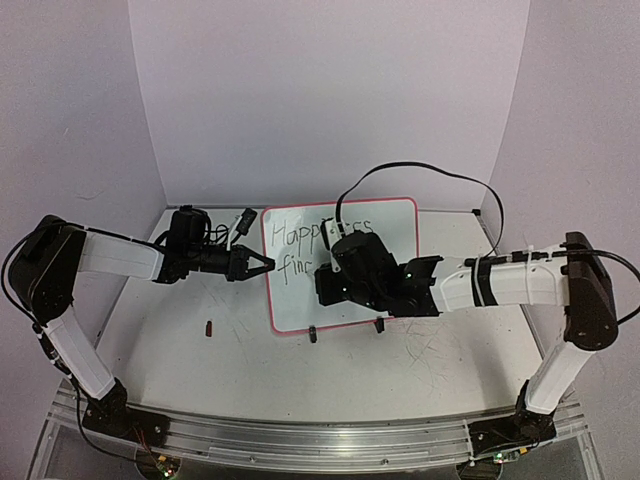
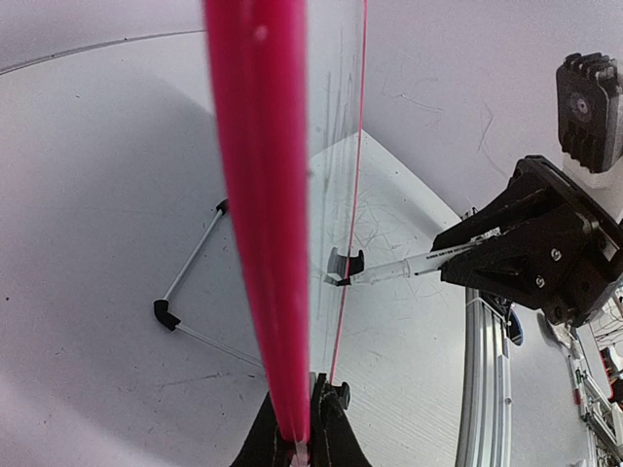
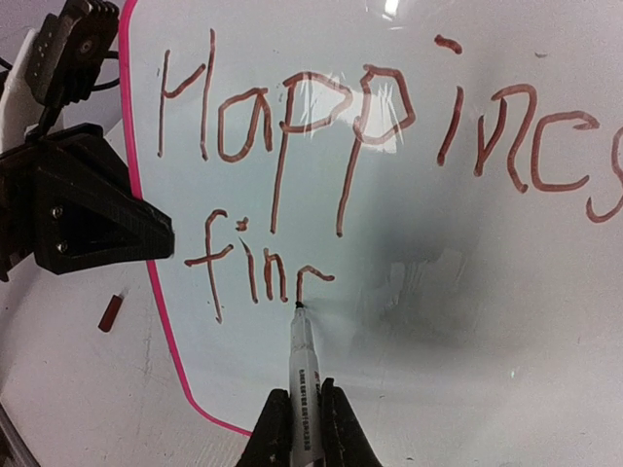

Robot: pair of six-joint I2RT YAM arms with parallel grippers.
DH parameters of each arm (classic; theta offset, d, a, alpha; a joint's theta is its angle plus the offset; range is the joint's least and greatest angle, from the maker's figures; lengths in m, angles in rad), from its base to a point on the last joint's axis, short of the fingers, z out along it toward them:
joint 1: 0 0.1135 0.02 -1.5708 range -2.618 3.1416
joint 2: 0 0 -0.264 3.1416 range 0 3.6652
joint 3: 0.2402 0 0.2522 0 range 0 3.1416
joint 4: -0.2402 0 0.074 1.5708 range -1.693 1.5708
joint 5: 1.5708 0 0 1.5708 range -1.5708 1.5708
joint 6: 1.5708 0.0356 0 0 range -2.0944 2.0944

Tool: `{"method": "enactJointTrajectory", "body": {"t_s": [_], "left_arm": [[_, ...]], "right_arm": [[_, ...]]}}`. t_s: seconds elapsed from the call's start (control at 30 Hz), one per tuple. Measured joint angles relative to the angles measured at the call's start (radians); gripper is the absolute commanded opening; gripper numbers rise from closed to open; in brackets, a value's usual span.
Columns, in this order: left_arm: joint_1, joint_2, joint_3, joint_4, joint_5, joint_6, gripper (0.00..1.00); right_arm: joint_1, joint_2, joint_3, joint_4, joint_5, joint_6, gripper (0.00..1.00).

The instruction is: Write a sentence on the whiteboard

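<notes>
arms (image 1: 120,255): white links, black joints | fingers (image 3: 97,229): black, screwed | cable (image 1: 420,168): black loop

The left arm (image 1: 110,255) rises from its base to a bent elbow, well to the left of the whiteboard (image 1: 400,230). Its forearm then reaches level toward the board's left edge. The left gripper (image 1: 262,265) is closed tight on that edge, with one finger on each side of the frame. The right arm (image 1: 510,285) has its elbow well to the right of the whiteboard, and its forearm stretches across the front of the board. The right gripper (image 3: 304,418) faces the board's surface and is clamped on a marker (image 3: 302,360), whose tip touches the board.
</notes>
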Motion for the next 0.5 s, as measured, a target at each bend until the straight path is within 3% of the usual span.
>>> {"method": "enactJointTrajectory", "body": {"t_s": [0.5], "left_arm": [[0.000,0.000,0.000,0.000,-0.001,0.000,0.00]], "right_arm": [[0.003,0.000,0.001,-0.007,0.031,-0.004,0.00]]}}
